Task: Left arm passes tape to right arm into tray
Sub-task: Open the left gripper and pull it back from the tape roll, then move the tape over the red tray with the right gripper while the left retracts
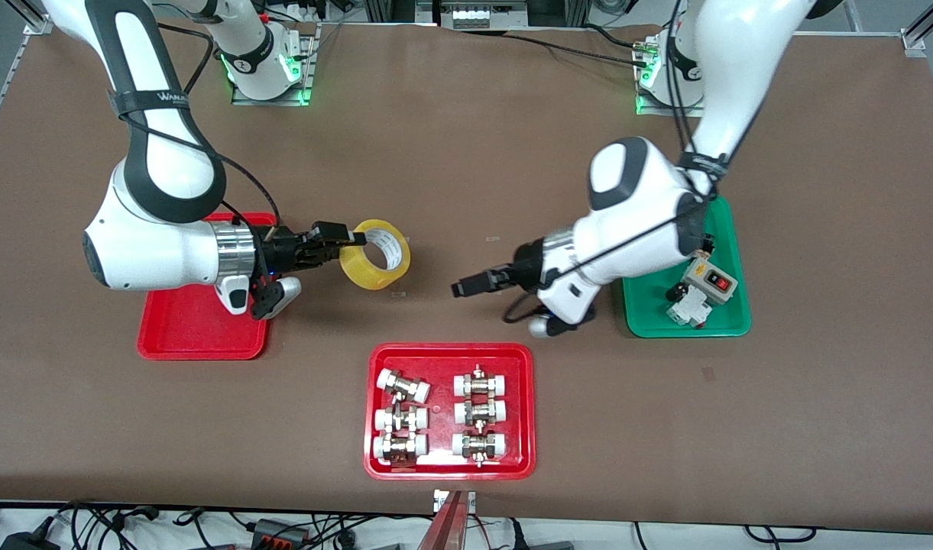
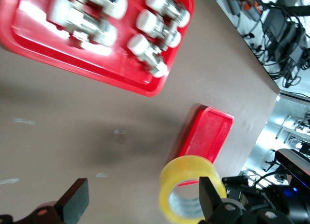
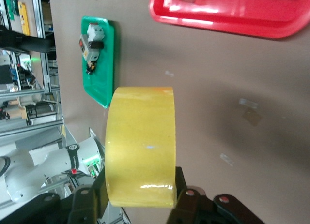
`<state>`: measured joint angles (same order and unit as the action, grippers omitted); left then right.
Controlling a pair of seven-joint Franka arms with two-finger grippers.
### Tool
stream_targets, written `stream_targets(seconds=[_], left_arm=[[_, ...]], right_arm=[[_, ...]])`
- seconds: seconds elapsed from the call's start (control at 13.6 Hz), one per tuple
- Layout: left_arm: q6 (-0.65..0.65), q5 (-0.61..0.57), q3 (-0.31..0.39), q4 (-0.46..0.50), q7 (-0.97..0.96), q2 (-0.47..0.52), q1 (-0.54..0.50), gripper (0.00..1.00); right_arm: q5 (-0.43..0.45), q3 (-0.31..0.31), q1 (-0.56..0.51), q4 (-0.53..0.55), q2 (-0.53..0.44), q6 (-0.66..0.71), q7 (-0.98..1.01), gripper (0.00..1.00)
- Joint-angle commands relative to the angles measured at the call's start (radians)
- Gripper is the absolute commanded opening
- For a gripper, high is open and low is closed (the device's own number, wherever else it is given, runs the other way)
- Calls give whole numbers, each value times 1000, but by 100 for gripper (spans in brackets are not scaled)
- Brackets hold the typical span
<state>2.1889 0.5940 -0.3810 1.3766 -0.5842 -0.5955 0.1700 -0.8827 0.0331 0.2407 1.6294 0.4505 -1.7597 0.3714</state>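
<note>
Fingers (image 1: pixel 336 233) of the right gripper (image 1: pixel 342 243) are clamped across the width of the tape (image 1: pixel 375 254), one on each flat side, holding the roll tilted in the air above bare bench (image 1: pixel 466 137), just past the plain red tray (image 1: pixel 199 325) toward the middle. On the right arm (image 1: pixel 160 191) a black strap carries white lettering that begins "WANJ"; the rest cannot be read. This arm is white with broad glossy black panels and a ribbed silver ring at the wrist. The plain tray is a smooth plastic rectangle with rounded corners and a raised rim. The tape is a wide ring of translucent yellow film, its inner core pale; the right wrist view shows its smooth outer band (image 3: pixel 140 146) catching a highlight.

Nearer the front camera lies a second red tray (image 1: pixel 449 351) holding six metal fittings (image 1: pixel 477 416) with white caps, in two columns.

Toward the left arm's end, the left gripper (image 1: pixel 460 289) hangs over bare bench, its slim black fingers (image 2: pixel 77 200) spread apart and holding nothing. The left arm (image 1: pixel 649 206) is white with a grey cap. Partly under it sits a green tray (image 1: pixel 733 325) with a grey switch box (image 1: pixel 709 281) bearing a red button.
</note>
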Motion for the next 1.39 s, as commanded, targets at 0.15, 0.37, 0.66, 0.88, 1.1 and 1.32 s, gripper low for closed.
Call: stream_targets(seconds=[0.15, 0.37, 0.66, 0.88, 1.1, 1.32], left_arm=[[-341, -16, -13, 10, 15, 97, -220, 100], [-467, -127, 2, 12, 69, 170, -242, 100], [-642, -389, 2, 12, 166, 259, -274, 100], [-745, -526, 49, 18, 343, 307, -299, 100], [-793, -606, 172, 33, 474, 338, -288, 100], [-767, -605, 194, 58, 437, 344, -285, 100]], right_arm=[[-2, -6, -161, 7, 39, 25, 47, 27], [4, -4, -295, 32, 43, 104, 60, 27], [53, -4, -473, 32, 121, 196, 162, 28], [99, -5, -563, 23, 171, 212, 311, 28], [110, -4, -604, 23, 214, 210, 377, 28], [111, -4, -632, 24, 255, 204, 429, 29]])
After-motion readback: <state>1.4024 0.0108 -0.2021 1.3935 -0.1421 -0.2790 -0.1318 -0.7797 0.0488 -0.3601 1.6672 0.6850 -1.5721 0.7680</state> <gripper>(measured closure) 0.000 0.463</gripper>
